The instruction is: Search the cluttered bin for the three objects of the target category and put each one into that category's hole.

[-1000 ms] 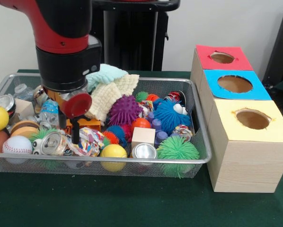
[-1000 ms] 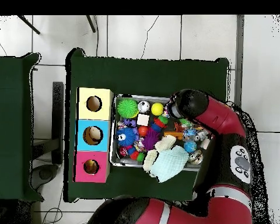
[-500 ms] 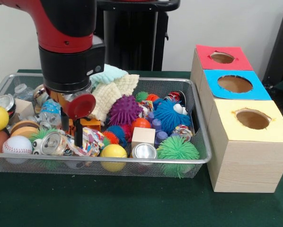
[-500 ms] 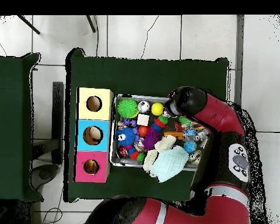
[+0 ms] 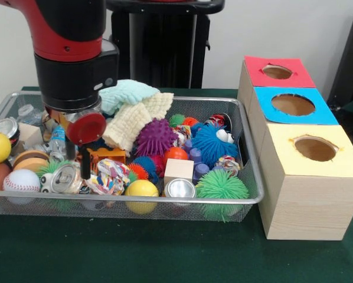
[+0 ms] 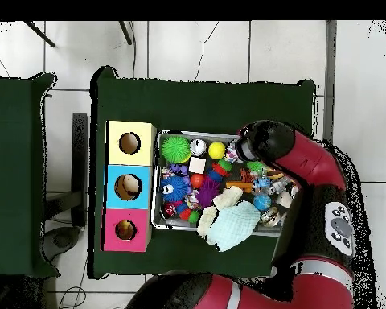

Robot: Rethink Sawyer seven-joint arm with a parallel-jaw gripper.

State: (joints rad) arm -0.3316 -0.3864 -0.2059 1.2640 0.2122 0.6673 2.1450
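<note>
Front view — gripper (image 5: pixel 82 168) low over bin's (image 5: pixel 247 197) left end, jaw state unreadable; holes' contents unclear, sorting apparently pending.

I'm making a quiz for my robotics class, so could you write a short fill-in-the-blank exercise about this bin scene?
1. The wooden box has three holes; the hole nearest the camera in the front view sits in a ______ panel.
2. The toys lie in a wire mesh ______.
3. In the front view, the spiky ball beside the cream cloth is ______.
4. The pincer hangs over a crushed ______.

Missing words: yellow; bin; purple; can
</note>
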